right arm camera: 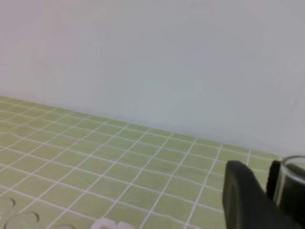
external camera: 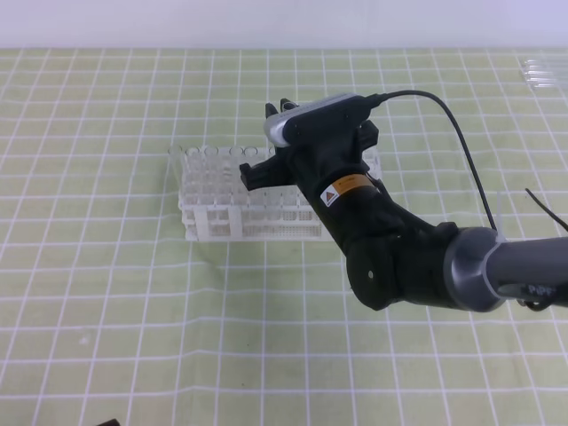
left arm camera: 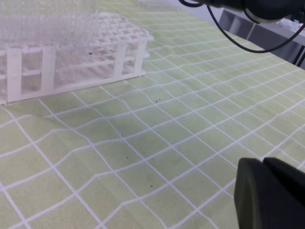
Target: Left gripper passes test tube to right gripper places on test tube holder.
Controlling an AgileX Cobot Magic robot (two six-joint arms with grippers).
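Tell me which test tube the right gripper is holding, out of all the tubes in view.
The test tube with its open rim beside the right gripper fingers in the right wrist view; the others stand in the test tube holder.

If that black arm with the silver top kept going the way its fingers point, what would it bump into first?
Probably nothing on the table. The right gripper hangs over the white plastic lattice test tube holder, fingers aimed past it toward the pale back wall. Only green checked cloth lies ahead, though depth is hard to judge.
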